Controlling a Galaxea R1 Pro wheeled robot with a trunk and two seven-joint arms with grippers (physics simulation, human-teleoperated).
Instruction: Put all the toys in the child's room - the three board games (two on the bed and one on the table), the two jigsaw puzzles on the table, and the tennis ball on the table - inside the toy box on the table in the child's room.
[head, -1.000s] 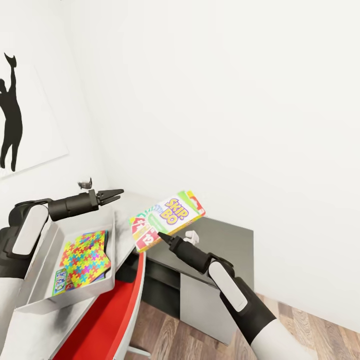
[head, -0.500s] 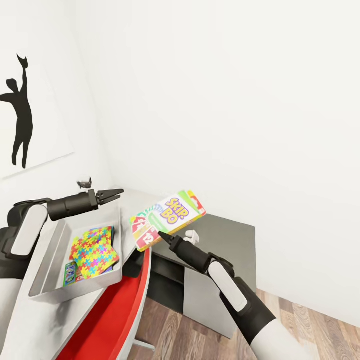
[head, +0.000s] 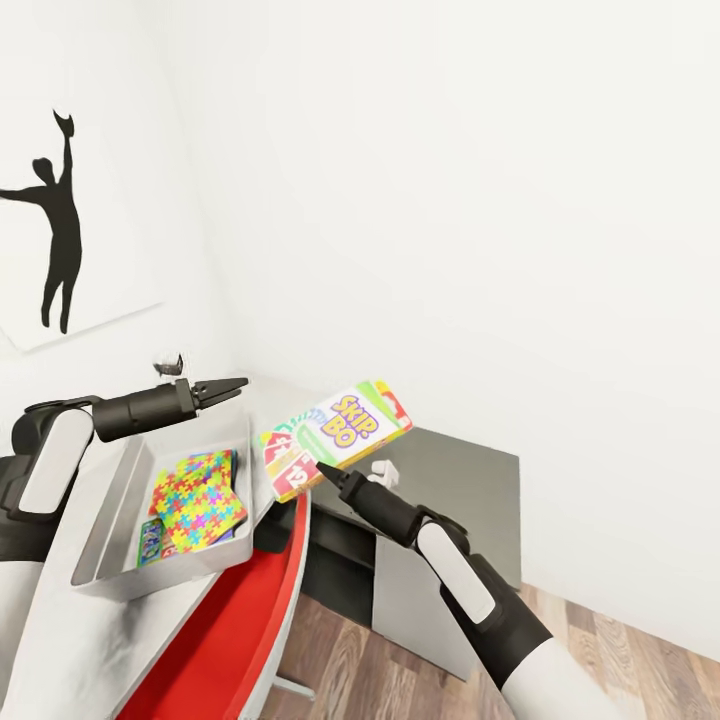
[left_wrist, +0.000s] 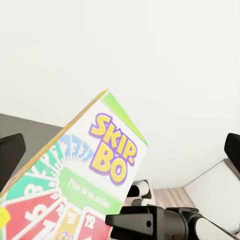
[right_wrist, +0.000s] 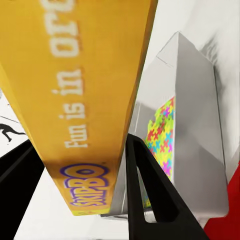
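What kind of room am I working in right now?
Most likely a child's bedroom or playroom. A black silhouette poster hangs on the white wall, a grey tray on the desk holds bright jigsaw puzzles, and the right gripper carries a Skip-Bo game box. A red chair sits at the desk.

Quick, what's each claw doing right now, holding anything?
Left gripper: nothing in it; open.
Right gripper: shut on the Skip-Bo game box.
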